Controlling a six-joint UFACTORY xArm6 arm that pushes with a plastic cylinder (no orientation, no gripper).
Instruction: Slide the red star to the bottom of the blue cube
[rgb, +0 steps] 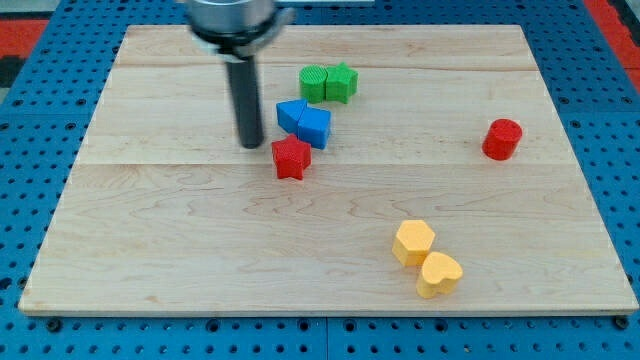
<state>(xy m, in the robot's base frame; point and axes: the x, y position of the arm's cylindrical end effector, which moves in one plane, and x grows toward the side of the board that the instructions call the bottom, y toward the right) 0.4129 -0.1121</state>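
Red star (291, 158) sits just below-left of blue cube (313, 127), touching it; my tip (250, 145) stands just left of the star, holding nothing, so push goes rightward

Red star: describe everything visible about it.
The red star is a small, solid-looking block with a matte red finish and stubby points, lying flat on the wooden board. It sits just below the blue blocks, touching or nearly so. My tip stands close at the view's left, slightly higher.
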